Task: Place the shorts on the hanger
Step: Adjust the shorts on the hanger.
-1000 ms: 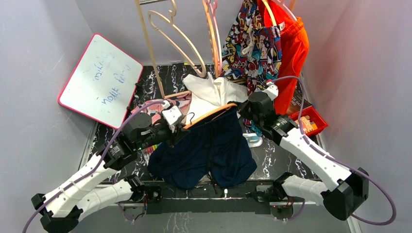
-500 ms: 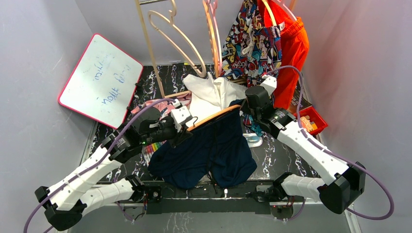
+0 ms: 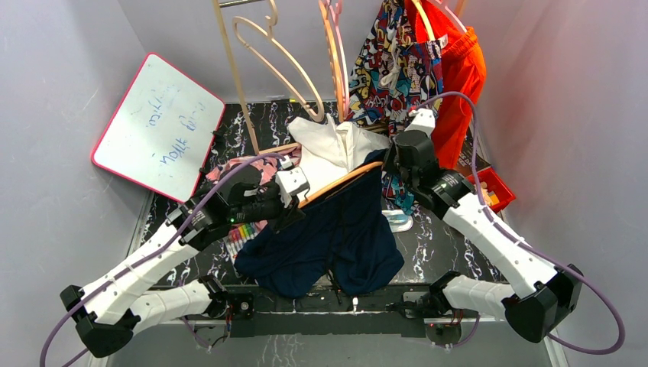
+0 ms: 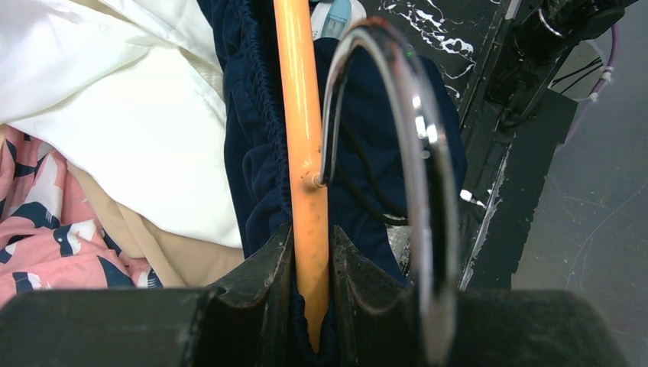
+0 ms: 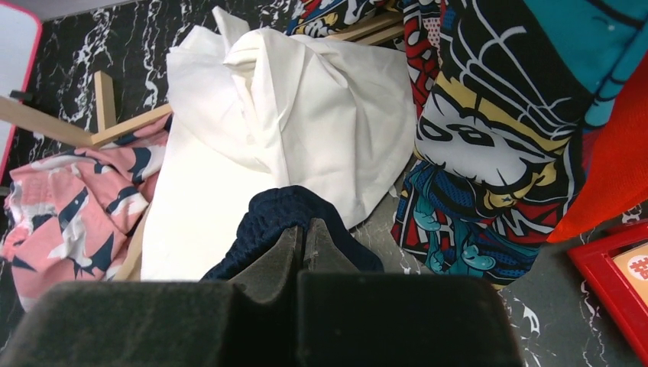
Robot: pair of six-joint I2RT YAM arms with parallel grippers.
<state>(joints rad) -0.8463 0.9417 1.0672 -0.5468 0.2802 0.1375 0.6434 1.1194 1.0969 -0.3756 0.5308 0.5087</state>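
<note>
**Top external:** The black marbled table sits between plain grey walls. The left gripper clamps one end of the hanger. The shorts are strung along the hanger and hang from it towards the arm bases. The right gripper pinches their far waistband end. A crumpled white garment lies just beyond both grippers. A whiteboard leans well out to the left gripper's side, and a red tray sits just outside the right arm. Pale hangers, comic-print shorts and orange shorts hang at the back.

**Left wrist:** The jaws squeeze the orange bar, with gathered navy waistband on it ahead of the fingers. The metal hook arches close on one side. On the other side are the white garment and a pink patterned cloth.

**Right wrist:** The jaws are closed together on a bunched fold of navy fabric at their tips. The white garment is straight ahead. The comic print hangs just beside, and the pink cloth and a wooden stand lie opposite.
</note>
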